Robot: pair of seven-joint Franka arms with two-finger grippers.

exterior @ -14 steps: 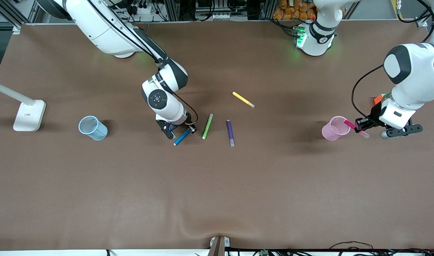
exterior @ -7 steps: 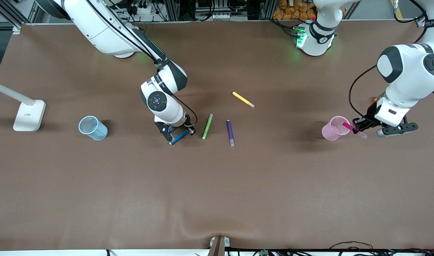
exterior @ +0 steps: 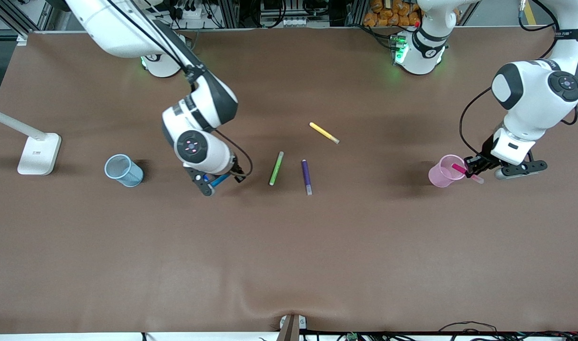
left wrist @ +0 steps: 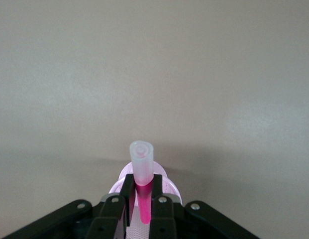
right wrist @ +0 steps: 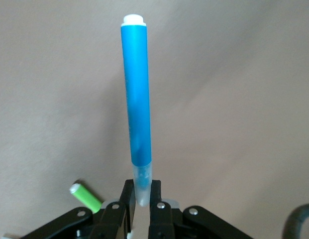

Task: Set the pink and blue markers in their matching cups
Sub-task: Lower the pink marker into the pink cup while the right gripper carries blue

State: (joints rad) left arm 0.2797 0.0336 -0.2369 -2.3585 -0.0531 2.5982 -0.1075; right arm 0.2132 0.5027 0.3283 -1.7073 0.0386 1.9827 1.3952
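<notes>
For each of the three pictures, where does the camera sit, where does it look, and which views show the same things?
Front view: high across the table, facing both arms; left pincer at the pink cup, right pincer still short of the blue cup.
Left wrist view: looks along its pincer at the pink marker over the cup.
Right wrist view: looks along its pincer at the blue marker.
Both markers, pink and blue, also show in the front view.

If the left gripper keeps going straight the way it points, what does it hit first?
Most likely the pink cup: the left gripper holds the pink marker with its tip over the cup's rim. Depth is unclear.
</notes>
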